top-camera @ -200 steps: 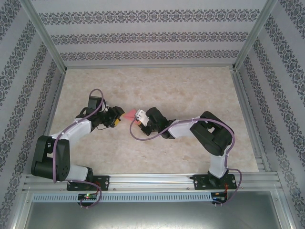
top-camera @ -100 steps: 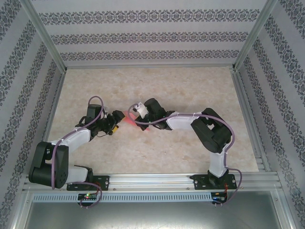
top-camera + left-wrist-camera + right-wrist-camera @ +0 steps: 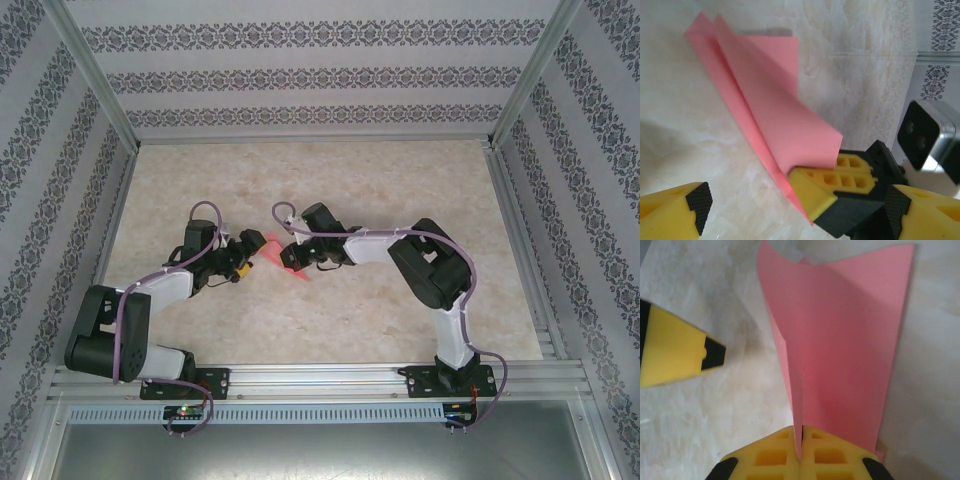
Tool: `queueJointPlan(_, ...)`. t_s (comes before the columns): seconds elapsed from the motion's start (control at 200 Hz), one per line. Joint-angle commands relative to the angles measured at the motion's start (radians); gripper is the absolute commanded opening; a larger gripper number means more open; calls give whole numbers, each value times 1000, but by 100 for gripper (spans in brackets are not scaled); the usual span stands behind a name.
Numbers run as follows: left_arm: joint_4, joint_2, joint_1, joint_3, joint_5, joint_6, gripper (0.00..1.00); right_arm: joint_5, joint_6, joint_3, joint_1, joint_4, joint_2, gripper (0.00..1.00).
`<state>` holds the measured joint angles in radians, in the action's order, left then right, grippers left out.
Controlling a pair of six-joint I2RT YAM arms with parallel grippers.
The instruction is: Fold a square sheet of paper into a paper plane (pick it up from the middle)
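The folded pink paper (image 3: 767, 107) sits near the middle of the table (image 3: 400, 320), a little toward its left edge, between the two hands. It is no longer a flat square. A long straight crease runs its length, and two layers show at the far tip, where the corners nearly meet. One broad flap stands up off the table and casts a shadow on the marbled surface beside it. The lower strip seems to lie on the table, though the left wrist view does not make the contact certain.

The right hand (image 3: 801, 447) is clamped on the paper. Its two yellow fingers (image 3: 770, 457) press together with the creased edge pinched between them, and the sheet fans out beyond them, wider on one side than the other.

The left hand (image 3: 244, 254) is spread wide and holds nothing. In its wrist view its yellow fingertips (image 3: 692, 202), each with a black pad, stand far apart at the lower corners of the picture. The right hand's closed fingers and the near end of the paper lie between them. One left finger sits just beside the paper without touching it.
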<state>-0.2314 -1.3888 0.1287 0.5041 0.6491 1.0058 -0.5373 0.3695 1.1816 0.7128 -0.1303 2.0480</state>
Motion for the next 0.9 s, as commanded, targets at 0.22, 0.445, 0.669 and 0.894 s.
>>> queueJointPlan(0.22,-133,-50,13,-1,49,-15,82,-120,159,59,-20,-11,59,0)
queueJointPlan(0.445,-252,-139,27,2,74,28,61,-151,189,66,-21,-30,78,0)
queueJointPlan(0.669,-292,-187,43,19,75,32,49,-173,205,72,-32,-29,93,0)
queueJointPlan(0.894,-310,-217,51,25,75,30,41,-175,207,78,-33,-12,106,0)
